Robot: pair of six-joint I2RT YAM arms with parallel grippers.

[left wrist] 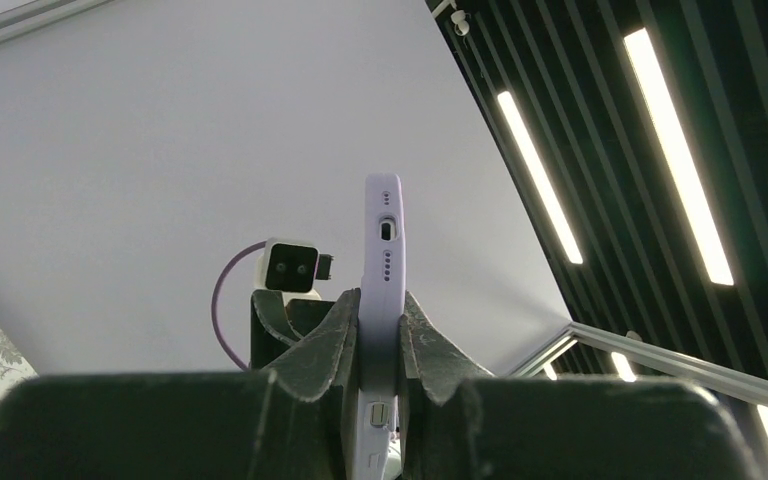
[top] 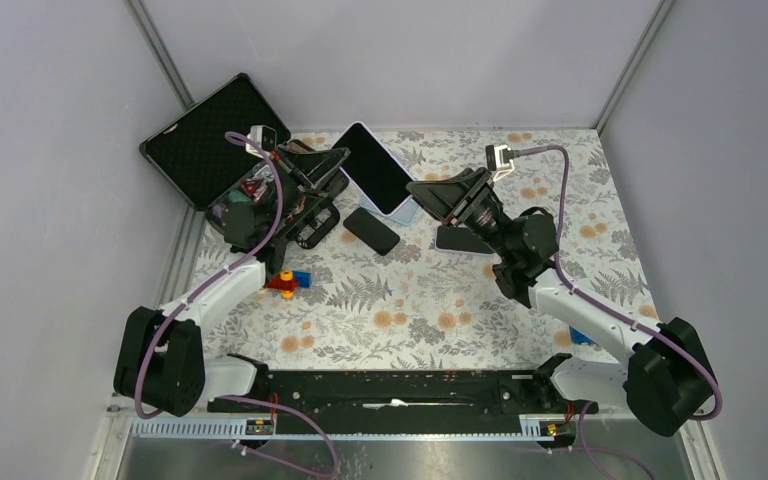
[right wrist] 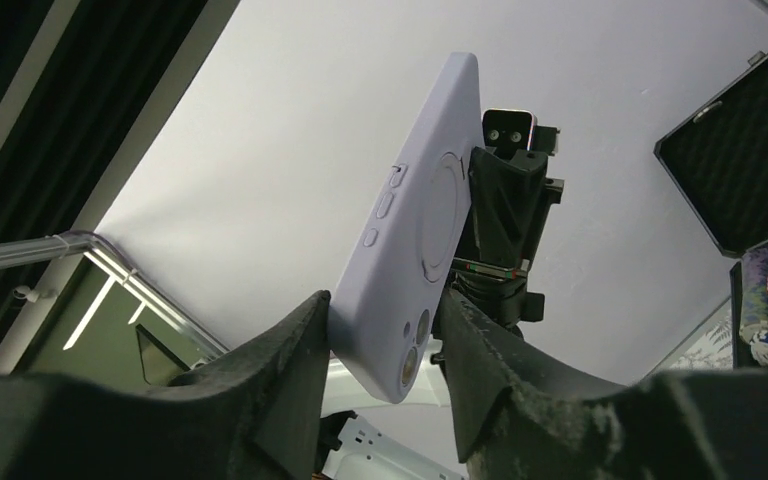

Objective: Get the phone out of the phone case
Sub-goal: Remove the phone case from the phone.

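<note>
Left hand (left wrist: 380, 297) clamps the case (left wrist: 383, 215) edge-up between its fingers, bracing it. Right hand (right wrist: 382, 300) straddles the camera corner, probably to peel; I cannot tell whether it grips.

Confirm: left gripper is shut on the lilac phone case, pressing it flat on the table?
No. The left gripper is shut on the phone case, but it holds it up on edge, off the table, not flat on it. The left wrist view shows this.
</note>
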